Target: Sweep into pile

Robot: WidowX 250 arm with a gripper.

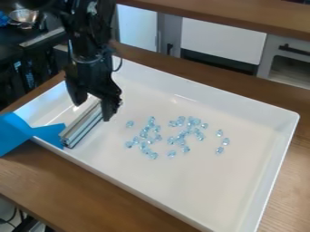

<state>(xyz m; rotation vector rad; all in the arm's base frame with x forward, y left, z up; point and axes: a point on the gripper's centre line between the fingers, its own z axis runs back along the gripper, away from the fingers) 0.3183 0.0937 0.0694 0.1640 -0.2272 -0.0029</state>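
At the upper left of the camera view, the black gripper [93,108] hangs low over the tray's left part, its two fingers spread apart. The far end of a ridged silver metal bar [82,126] lies between them, and the bar slants from there toward the tray's near left wall. Light-blue clear pieces [144,135] are scattered across the middle of the white tray [181,186], in loose clusters to the right of the gripper. Several of these pieces [220,142] sit apart, farther right.
Blue material [18,132] overlaps the tray's left edge, its tip beside the bar's near end. The tray's raised walls surround the pieces on a brown wooden table [91,186]. Behind stand grey and white cabinets [221,38] and a wooden ledge [242,17].
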